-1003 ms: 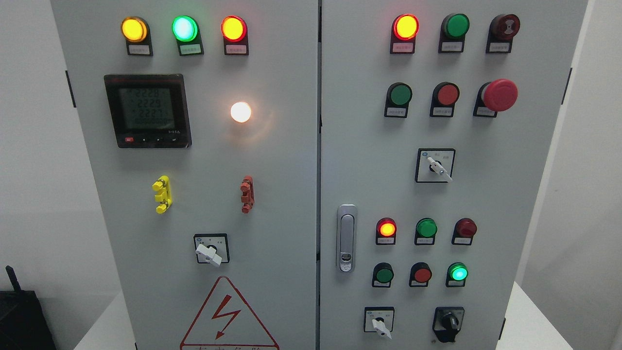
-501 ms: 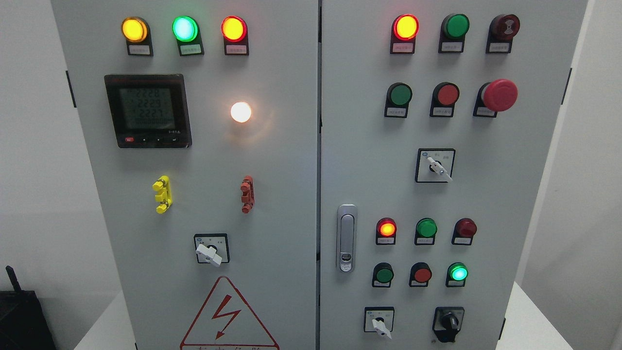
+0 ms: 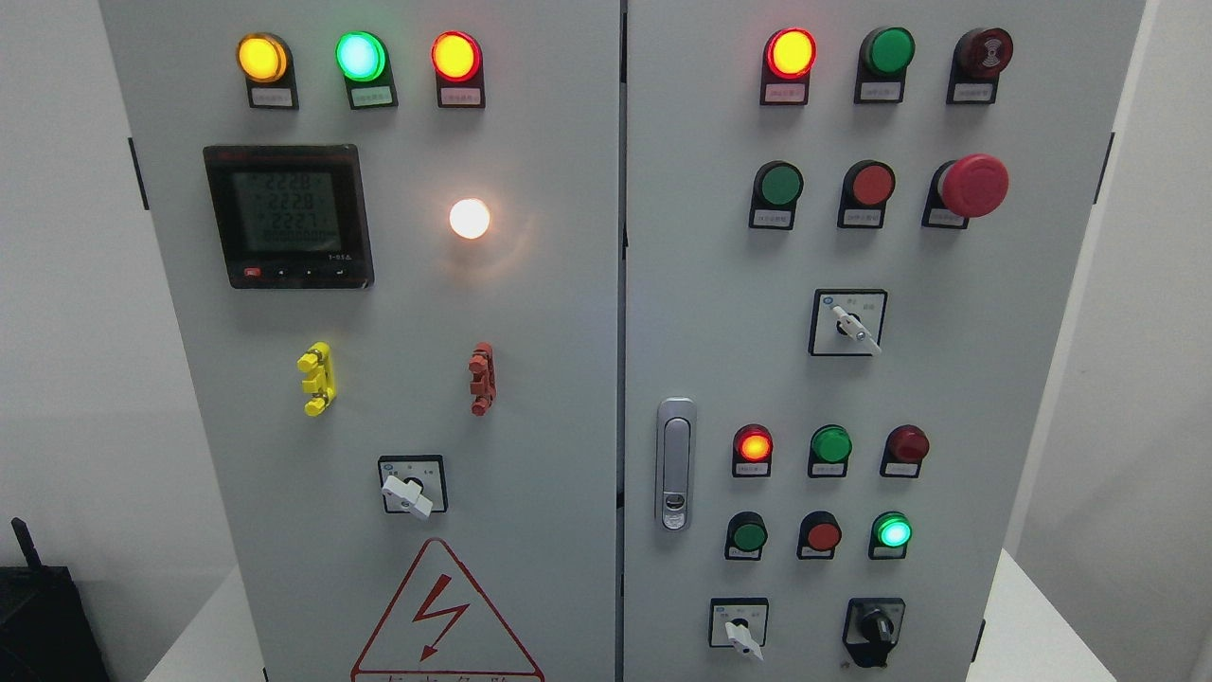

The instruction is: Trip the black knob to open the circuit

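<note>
The black knob (image 3: 875,627) sits on a black plate at the lower right of the grey cabinet's right door (image 3: 947,379), just above the picture's bottom edge. Its handle points down and slightly left. To its left is a white-handled rotary switch (image 3: 740,633). Neither of my hands nor arms shows anywhere in the head view.
The right door also carries lit and unlit lamps, push buttons, a red mushroom stop button (image 3: 973,185), a second white switch (image 3: 855,327) and a silver latch handle (image 3: 675,464). The left door holds a meter (image 3: 287,215), lamps and a white switch (image 3: 408,493). A black device (image 3: 43,620) stands lower left.
</note>
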`<control>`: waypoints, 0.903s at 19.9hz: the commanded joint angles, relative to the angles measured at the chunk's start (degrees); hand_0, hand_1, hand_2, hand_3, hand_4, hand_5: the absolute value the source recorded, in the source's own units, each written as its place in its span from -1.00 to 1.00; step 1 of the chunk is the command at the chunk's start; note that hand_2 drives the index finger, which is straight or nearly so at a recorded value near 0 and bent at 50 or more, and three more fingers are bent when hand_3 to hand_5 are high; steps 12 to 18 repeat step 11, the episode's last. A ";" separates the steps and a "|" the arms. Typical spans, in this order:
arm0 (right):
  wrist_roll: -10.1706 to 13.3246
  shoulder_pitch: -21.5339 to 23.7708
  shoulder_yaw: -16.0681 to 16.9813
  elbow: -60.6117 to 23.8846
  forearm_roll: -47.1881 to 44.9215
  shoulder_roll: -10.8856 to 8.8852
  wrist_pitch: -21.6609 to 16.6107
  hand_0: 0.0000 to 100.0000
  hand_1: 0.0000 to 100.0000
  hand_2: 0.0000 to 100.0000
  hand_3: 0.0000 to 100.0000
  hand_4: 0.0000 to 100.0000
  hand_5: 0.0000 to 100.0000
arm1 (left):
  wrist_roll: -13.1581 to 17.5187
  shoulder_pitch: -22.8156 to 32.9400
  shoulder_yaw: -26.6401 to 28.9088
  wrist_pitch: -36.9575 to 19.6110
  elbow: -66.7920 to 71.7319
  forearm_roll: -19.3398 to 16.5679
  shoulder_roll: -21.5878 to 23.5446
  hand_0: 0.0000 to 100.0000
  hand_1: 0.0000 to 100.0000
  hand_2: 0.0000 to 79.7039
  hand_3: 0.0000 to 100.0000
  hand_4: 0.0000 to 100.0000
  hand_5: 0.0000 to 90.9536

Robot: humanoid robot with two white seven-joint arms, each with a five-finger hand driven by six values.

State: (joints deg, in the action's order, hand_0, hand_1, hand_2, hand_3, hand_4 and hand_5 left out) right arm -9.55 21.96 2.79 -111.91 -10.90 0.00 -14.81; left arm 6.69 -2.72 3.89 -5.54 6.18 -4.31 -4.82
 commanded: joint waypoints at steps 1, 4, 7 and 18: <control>0.32 0.19 -0.60 -0.76 0.00 -0.61 0.04 -1.00 -1.00 -1.00 -1.00 -1.00 -1.00 | -0.01 0.00 0.06 0.01 -1.43 0.00 -0.01 -0.76 -0.22 -1.00 -1.00 -1.00 -1.00; 0.32 0.28 -0.60 -0.76 0.00 -0.61 0.04 -1.00 -1.00 -1.00 -1.00 -1.00 -1.00 | -0.01 0.00 -0.03 0.01 -1.43 0.00 -0.01 -0.76 -0.22 -1.00 -1.00 -1.00 -1.00; 0.32 0.28 -0.60 -0.76 0.00 -0.52 0.13 -1.00 -1.00 -1.00 -1.00 -1.00 -1.00 | -0.01 0.00 -0.03 0.01 -1.43 0.00 -0.01 -0.76 -0.22 -1.00 -1.00 -1.00 -1.00; 0.32 0.54 -0.60 -0.85 0.00 -0.44 0.04 -1.00 -1.00 -1.00 -1.00 -1.00 -1.00 | -0.01 0.00 -0.03 0.01 -1.43 0.00 -0.01 -0.76 -0.22 -1.00 -1.00 -1.00 -1.00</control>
